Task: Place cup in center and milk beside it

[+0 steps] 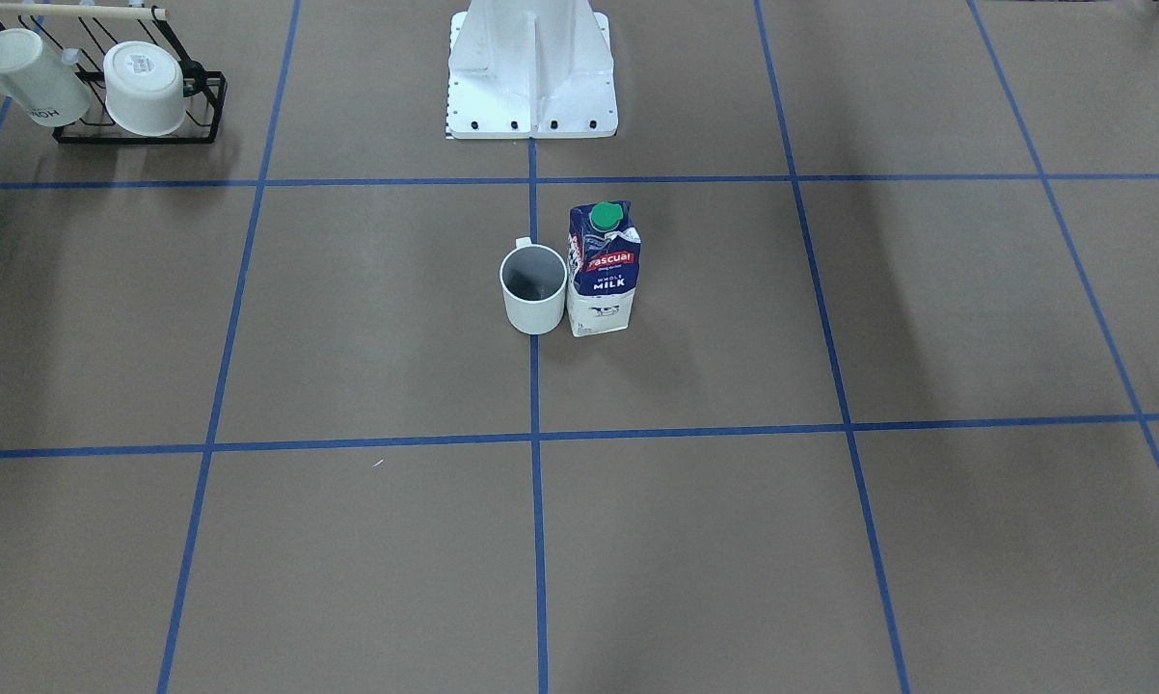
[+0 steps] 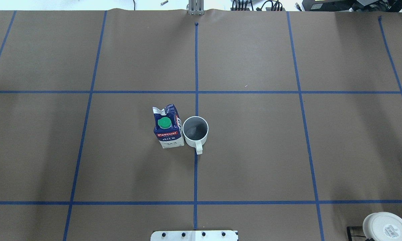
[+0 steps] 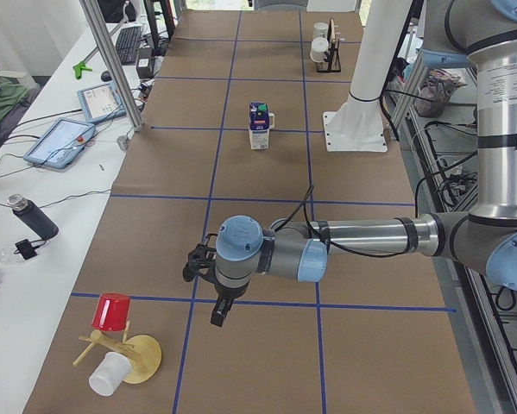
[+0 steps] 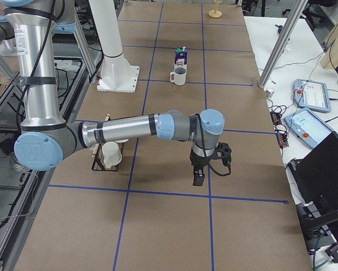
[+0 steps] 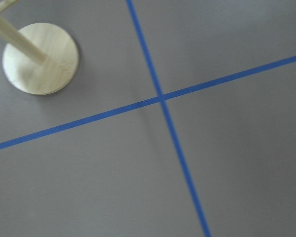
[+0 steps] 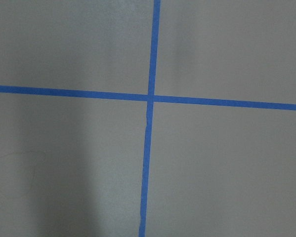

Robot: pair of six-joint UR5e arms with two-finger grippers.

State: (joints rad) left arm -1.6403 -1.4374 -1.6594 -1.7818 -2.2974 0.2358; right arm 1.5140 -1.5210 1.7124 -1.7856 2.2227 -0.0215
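Note:
The pale grey-white cup [image 1: 534, 289] stands upright on the centre blue tape line [image 2: 196, 103] in the table's middle, handle toward the robot. It also shows in the overhead view [image 2: 195, 130] and the right view [image 4: 179, 76]. The navy and white milk carton [image 1: 603, 270] with a green cap stands upright close beside it [image 2: 168, 129], on the robot's left of the cup [image 3: 258, 127]. My left gripper [image 3: 217, 312] hangs over the table's left end, far from both. My right gripper [image 4: 198, 178] hangs over the right end. Both are open.
A black rack with two white cups [image 1: 136, 92] [image 4: 106, 155] stands at the robot's right end. A red cup [image 3: 111, 312] and a white cup on a wooden stand [image 3: 137, 358] lie at the left end. The stand's round base [image 5: 40, 58] shows below the left wrist. The robot's white base [image 1: 531, 77] stands behind the cup.

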